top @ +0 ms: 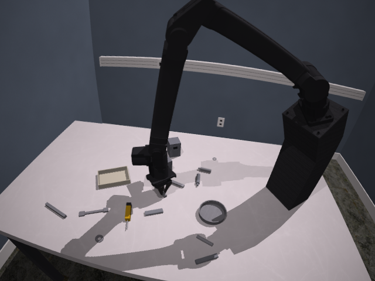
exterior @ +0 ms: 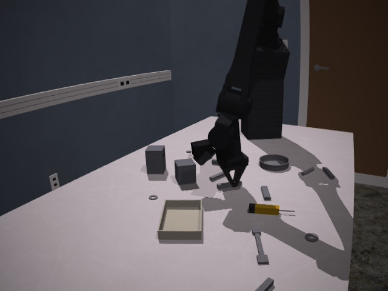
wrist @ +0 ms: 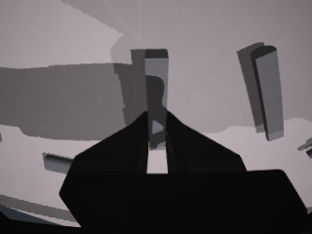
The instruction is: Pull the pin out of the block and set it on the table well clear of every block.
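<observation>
- Top: set high and well back, looking slantwise down over the counter toward the wall rail, pedestal at right.
- Exterior: lower, from the counter end opposite the pedestal, facing it and the brown door.
- Wrist: closest of the 3, looking down past the gripper at a small patch of counter; the gripper fills the bottom middle.
- Top and exterior share the tan tray, round dish and pedestal.
- All 3 share the gripper and the counter near its fingertips.
</observation>
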